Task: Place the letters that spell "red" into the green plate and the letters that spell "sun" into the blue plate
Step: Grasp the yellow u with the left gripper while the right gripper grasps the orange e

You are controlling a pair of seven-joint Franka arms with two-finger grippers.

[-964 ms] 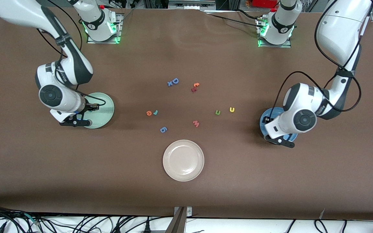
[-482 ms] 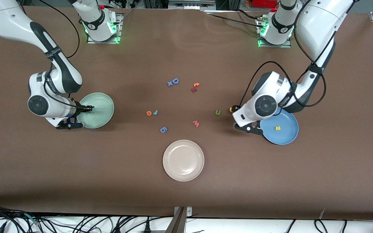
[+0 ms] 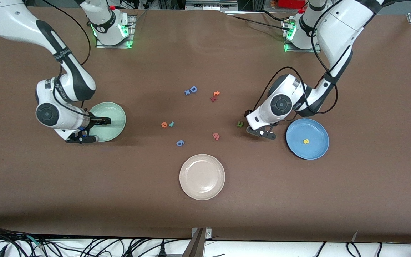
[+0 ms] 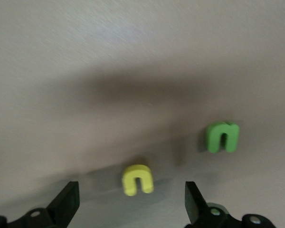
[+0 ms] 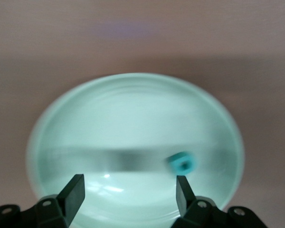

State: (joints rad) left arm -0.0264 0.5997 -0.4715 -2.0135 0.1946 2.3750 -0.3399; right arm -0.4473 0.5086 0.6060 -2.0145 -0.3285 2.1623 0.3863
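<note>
My left gripper (image 4: 131,204) is open, low over the table, with the yellow "u" (image 4: 138,179) just ahead of the gap between its fingers. The olive-green "n" (image 4: 222,137) (image 3: 240,124) lies beside it. In the front view the left hand hides the "u". A yellow "s" (image 3: 306,141) lies in the blue plate (image 3: 316,128). My right gripper (image 5: 130,192) (image 3: 103,121) hangs open over the green plate (image 5: 85,123) (image 3: 116,112), where a teal letter (image 5: 183,162) lies free of the fingers. The orange "e" (image 3: 164,124) and teal "r" (image 3: 171,124) lie mid-table.
A cream-pink plate (image 3: 202,176) sits nearest the front camera. Other letters lie mid-table: a blue "D" (image 3: 192,90), a dark red and orange pair (image 3: 214,96), a pink "w" (image 3: 216,136) and a blue piece (image 3: 179,143).
My left arm swung from over the blue plate to the "u" and "n", uncovering the "s" in the plate. My right gripper opened over the green plate and let go of the teal letter.
</note>
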